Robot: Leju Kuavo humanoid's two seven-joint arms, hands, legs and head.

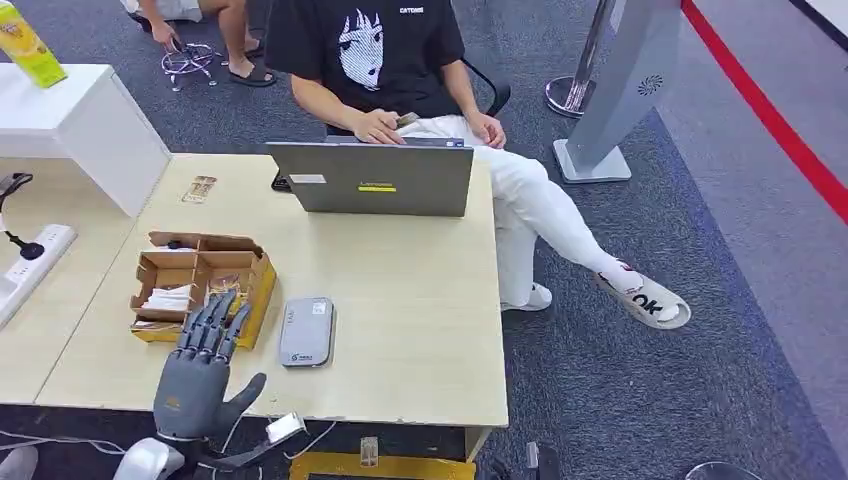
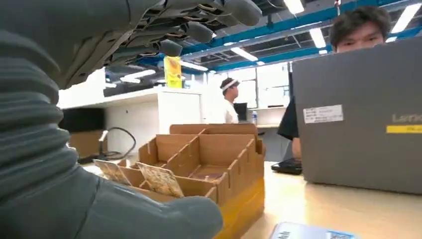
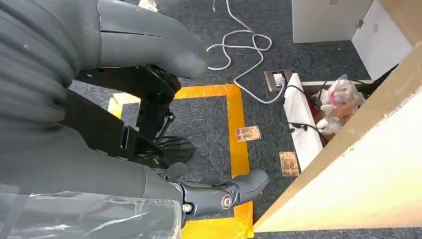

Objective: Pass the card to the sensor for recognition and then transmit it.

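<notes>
A cardboard divider box (image 1: 200, 282) stands on the wooden table (image 1: 400, 300), with patterned cards (image 2: 160, 179) leaning upright in its near compartments. The sensor (image 1: 306, 331), a flat grey pad, lies just right of the box; its edge (image 2: 308, 232) also shows in the left wrist view. My left hand (image 1: 200, 362) hovers at the table's front edge with its fingers (image 2: 199, 30) spread and reaching over the box's near side, holding nothing. My right hand (image 3: 74, 99) hangs beside the table above the floor, thumb and fingers apart and empty.
A person sits behind an open grey laptop (image 1: 372, 178) at the table's far edge. A loose card (image 1: 199, 189) lies at the far left. A white cabinet (image 1: 80, 120) and a power strip (image 1: 35, 255) sit to the left. Two cards (image 3: 248, 133) lie on the carpet near yellow floor tape.
</notes>
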